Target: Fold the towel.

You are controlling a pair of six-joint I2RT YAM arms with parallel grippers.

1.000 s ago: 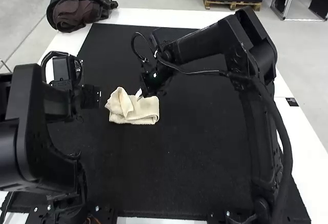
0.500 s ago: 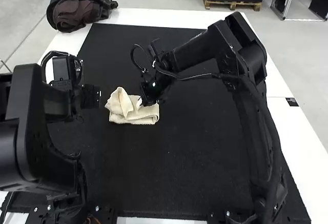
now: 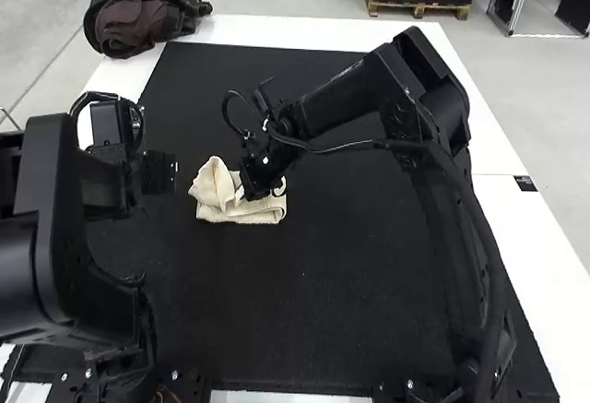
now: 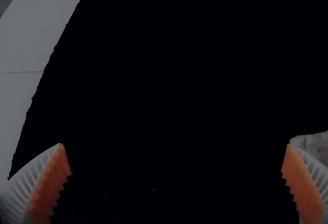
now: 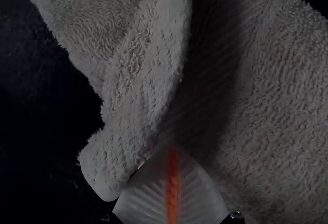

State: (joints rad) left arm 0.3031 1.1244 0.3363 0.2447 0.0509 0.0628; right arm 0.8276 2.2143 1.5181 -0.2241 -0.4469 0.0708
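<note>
At the upper left of the high view, can see a dark bag over the corner of the white desk. Below it, left of centre, find the left end effector, near the towel but apart from it. In the left wrist view, can see that same left end effector wide open, holding nothing between its orange pads.

Just left of the frame's centre, find the cream towel, bunched and partly folded, with its long axis running nearly level from left to right. At its left end, note a raised flap peaking toward the top of the frame; at its right end, a flatter, squared, layered edge. Over its middle, see the right end effector. In the right wrist view, see it closed, tips together against the cloth beside a curled flap; cannot tell of any fabric pinched between. Beneath everything, see a black mat, bordered at right by white desk.
</note>
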